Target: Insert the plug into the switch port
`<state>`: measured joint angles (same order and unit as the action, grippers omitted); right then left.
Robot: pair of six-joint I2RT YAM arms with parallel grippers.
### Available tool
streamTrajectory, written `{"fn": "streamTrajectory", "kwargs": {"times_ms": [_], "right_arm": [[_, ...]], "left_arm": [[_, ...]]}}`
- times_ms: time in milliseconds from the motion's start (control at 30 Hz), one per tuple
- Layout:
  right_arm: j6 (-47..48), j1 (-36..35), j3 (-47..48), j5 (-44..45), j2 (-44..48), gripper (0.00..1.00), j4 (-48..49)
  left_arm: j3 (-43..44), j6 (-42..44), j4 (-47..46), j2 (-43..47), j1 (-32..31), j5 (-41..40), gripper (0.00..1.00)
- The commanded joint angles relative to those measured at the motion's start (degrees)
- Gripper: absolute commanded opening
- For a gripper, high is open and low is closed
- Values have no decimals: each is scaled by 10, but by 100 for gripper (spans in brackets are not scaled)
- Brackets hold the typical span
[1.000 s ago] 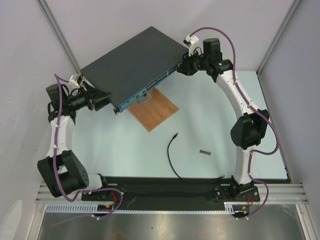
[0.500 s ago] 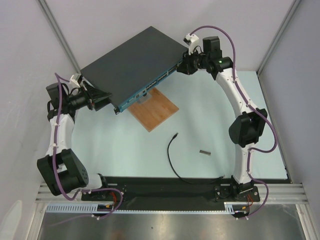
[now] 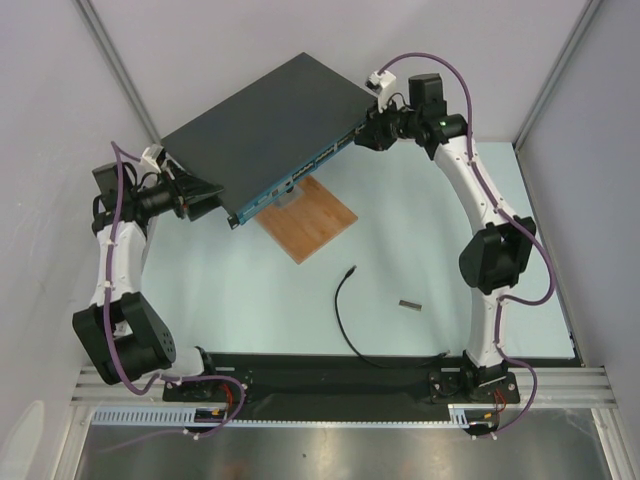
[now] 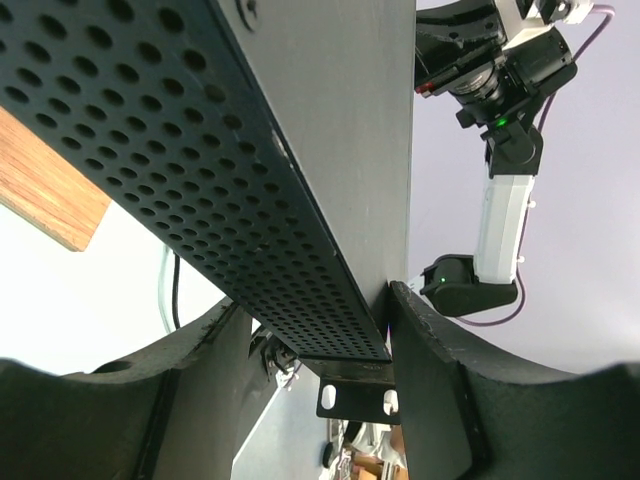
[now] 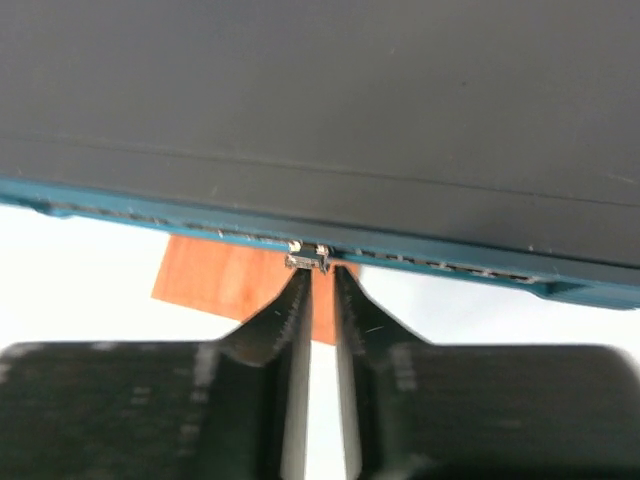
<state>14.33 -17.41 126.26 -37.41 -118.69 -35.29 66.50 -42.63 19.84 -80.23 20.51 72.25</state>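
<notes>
The plug (image 3: pixel 351 270) lies loose on the table, ending a thin black cable (image 3: pixel 338 312), far from both grippers. The dark-grey switch (image 3: pixel 265 115) lies diagonally at the back. Its teal strip of switch ports (image 3: pixel 310 165) faces the table's middle. My left gripper (image 3: pixel 203 195) (image 4: pixel 315 300) is shut on the switch's left end, one finger on each flat face beside the perforated side (image 4: pixel 180 150). My right gripper (image 3: pixel 368 130) (image 5: pixel 320 272) has its jaws a narrow slit apart. Its tips sit at a small grey metal piece (image 5: pixel 308 260) on the port strip (image 5: pixel 150 200). I cannot tell whether they pinch it.
A brown wooden board (image 3: pixel 308 218) lies partly under the switch's front edge. Another short grey metal piece (image 3: pixel 408 303) rests on the table right of the plug. The cable runs back toward the black base rail (image 3: pixel 330 375).
The left wrist has not moved. The right arm's elbow has barely moved. The switch, plug and cable lie where they were.
</notes>
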Motion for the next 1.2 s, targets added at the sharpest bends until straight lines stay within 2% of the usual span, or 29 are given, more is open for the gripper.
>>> {"fn": "streamTrajectory", "kwargs": {"times_ms": [0,100,200,233,300,333,433,600,633,733,1000,1167], "right_arm": [[52,13,-18,-11,54,20,31],[66,29,-91,-21,106,27,5],[88,47,-185,-25,170,38,-5],[93,51,-217,-25,185,46,-16],[117,59,-250,-28,223,52,-34],[123,63,-263,-27,232,57,-56],[149,75,-308,-27,269,64,-118],[190,77,-407,0,327,75,-181],[192,77,-420,5,342,77,-191],[199,67,-475,33,358,80,-204],[192,-22,-613,153,406,79,-180],[182,-48,-699,208,428,75,-146]], "left_arm": [[14,53,-105,-19,-32,-93,3],[8,56,-110,-13,-33,-94,5],[7,61,-110,-3,-33,-95,15],[7,62,-107,2,-33,-98,23],[4,66,-110,16,-32,-99,33],[3,72,-110,19,-33,-100,44],[8,91,-98,24,-32,-100,62],[6,93,-95,34,-26,-115,79],[3,91,-102,40,-20,-117,89],[-5,72,-121,59,-9,-123,100],[-25,53,-143,117,39,-151,100],[-30,57,-153,164,46,-176,100]]}}
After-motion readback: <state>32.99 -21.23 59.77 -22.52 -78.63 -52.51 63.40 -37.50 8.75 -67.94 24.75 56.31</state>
